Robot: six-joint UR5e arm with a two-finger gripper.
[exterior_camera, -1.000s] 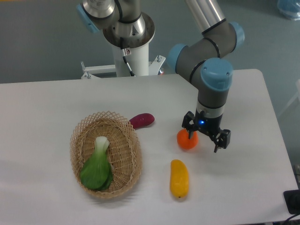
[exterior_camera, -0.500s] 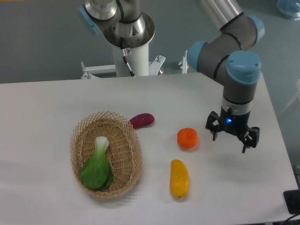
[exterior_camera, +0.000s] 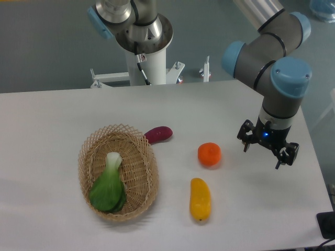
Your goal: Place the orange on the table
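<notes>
The table [exterior_camera: 63,120] carries everything here, and the job looks done: the orange [exterior_camera: 209,154] rests on the bare white top, free of any grip, so by my reading nothing is left but to clear the arm away. The gripper [exterior_camera: 268,150] hangs over the tabletop with its jaws apart and nothing between them. The orange sits well apart from the jaws, off to their side toward the wicker basket [exterior_camera: 118,172], at about their level in the picture and touching neither finger. Farther out on that same side lie a bok choy [exterior_camera: 109,184] inside the basket, a yellow mango-like fruit [exterior_camera: 200,198] and a purple vegetable [exterior_camera: 158,134]
</notes>
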